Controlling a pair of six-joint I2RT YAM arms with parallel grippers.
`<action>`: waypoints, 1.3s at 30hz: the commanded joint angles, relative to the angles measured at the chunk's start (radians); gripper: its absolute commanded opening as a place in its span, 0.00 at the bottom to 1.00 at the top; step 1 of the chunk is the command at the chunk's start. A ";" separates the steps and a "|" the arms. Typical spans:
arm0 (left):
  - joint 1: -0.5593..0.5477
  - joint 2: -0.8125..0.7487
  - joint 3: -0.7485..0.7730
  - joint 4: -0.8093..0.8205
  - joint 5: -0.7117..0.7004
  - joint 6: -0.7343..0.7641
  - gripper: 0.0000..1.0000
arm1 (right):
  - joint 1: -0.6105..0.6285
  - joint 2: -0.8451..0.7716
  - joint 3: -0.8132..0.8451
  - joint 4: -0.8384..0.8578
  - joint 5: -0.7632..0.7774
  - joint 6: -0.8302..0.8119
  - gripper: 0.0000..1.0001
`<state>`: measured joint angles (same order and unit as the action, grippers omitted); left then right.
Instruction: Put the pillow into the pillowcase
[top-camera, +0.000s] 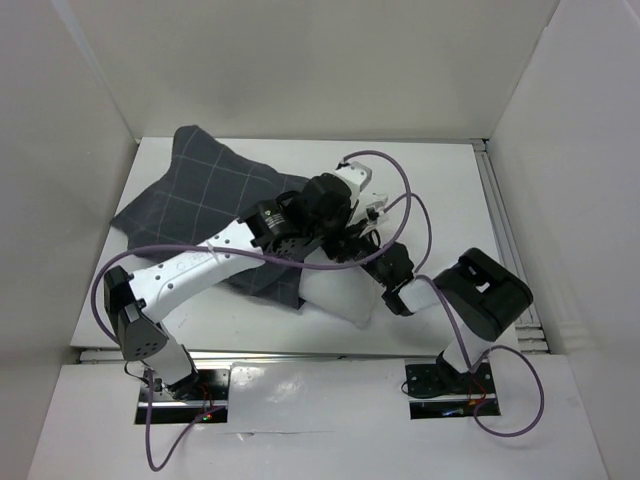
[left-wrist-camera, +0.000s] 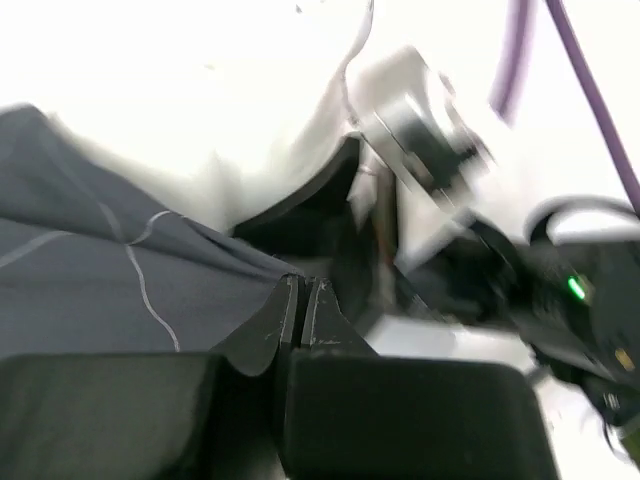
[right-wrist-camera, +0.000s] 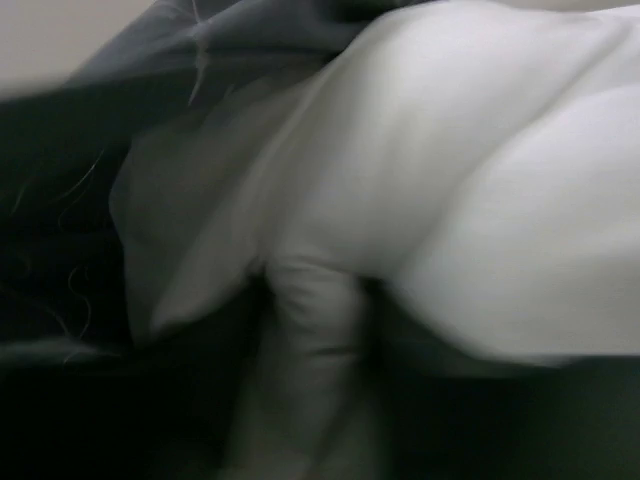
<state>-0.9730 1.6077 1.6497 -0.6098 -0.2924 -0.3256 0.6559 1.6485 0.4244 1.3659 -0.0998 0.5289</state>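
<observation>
**quiltbot_fan:** Where's everything sitting relative to the pillow?

**yam_wrangler:** Starting left of the pillow: the pillowcase (top-camera: 210, 190) lies rumpled on the table (top-camera: 440, 190), and its near-right edge meets the pillow (top-camera: 335, 290). Only one white end of the pillow shows, so I'd guess the rest is under or inside the cloth (can't say which). The left gripper (left-wrist-camera: 305, 300) sits right at that edge, above the pillow, with its jaws pressed together. The checked cloth runs straight into the tips, so it looks pinched on the hem, probably to hold the mouth up.

**quiltbot_fan:** And the other claw?

**yam_wrangler:** The right gripper (right-wrist-camera: 315, 320) is on the pillow's right side with its nose buried in it. A ridge of white cloth sits between two dark blurs, likely its fingers, but I honestly can't tell if they're apart or clamped. My read is that it's there to shove the pillow leftward into the opening. It looks roughly mid-stuffing, and bunching at the mouth is the risk.
</observation>
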 joint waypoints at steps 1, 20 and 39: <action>-0.015 0.020 0.093 0.085 -0.006 -0.053 0.00 | 0.025 -0.030 -0.048 0.527 -0.089 -0.045 0.80; 0.125 -0.082 0.028 0.088 -0.223 -0.063 0.00 | -0.645 -0.323 0.381 -1.229 -0.474 -0.021 1.00; 0.132 0.320 0.654 -0.016 -0.125 0.129 0.00 | -0.409 0.005 0.189 0.522 -1.033 0.393 0.00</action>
<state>-0.8143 1.9305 2.1483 -0.7380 -0.5194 -0.2344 0.1658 1.7725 0.6342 1.1103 -1.1347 0.9123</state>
